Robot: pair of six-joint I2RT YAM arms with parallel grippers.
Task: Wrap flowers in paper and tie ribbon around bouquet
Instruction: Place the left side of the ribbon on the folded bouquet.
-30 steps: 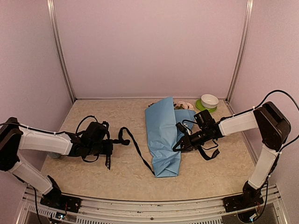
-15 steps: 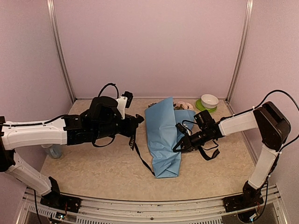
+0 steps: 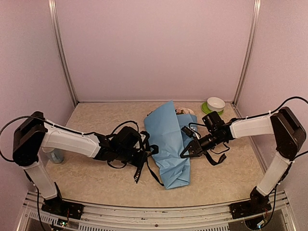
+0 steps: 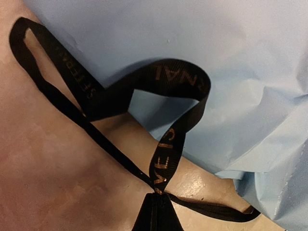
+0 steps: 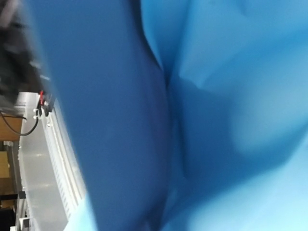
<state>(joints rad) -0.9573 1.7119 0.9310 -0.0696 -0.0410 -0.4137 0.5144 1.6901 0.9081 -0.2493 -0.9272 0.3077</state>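
One ribbon (image 4: pixel 179 81) loop in clenched left fingers (image 4: pixel 156 217), now lowered beside paper (image 3: pixel 167 135), right fingers (image 3: pixel 185 152) pinching paper

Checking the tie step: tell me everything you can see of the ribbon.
The ribbon is narrow, flat and black, woven-looking, with faint bronze lettering. It is limp and looped: one loop arches over the edge of the blue paper, another lies mostly on the tan table. The left pincer is shut on it where the strands meet; a tail runs toward the paper's lower edge.
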